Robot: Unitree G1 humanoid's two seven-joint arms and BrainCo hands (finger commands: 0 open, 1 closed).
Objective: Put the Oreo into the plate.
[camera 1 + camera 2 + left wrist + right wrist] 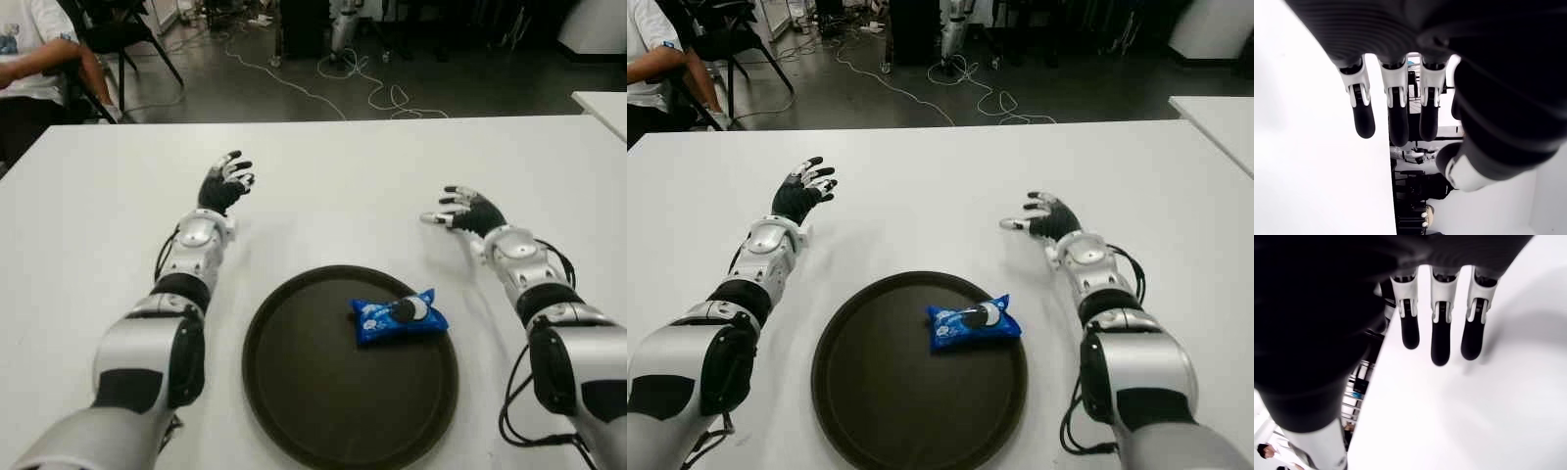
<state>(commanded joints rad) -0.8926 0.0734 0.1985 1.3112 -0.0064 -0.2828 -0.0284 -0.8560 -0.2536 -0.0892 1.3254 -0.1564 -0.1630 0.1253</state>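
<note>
A blue Oreo packet lies inside the round dark plate, toward its right far part. My left hand is over the white table beyond and to the left of the plate, fingers spread and holding nothing. To the right of the plate and a little beyond it is my right hand, its fingers stretched out over bare table and empty. Neither hand touches the packet.
A person in a white shirt sits at the far left beyond the table, next to a black chair. Cables trail on the dark floor. Another white table's corner shows at far right.
</note>
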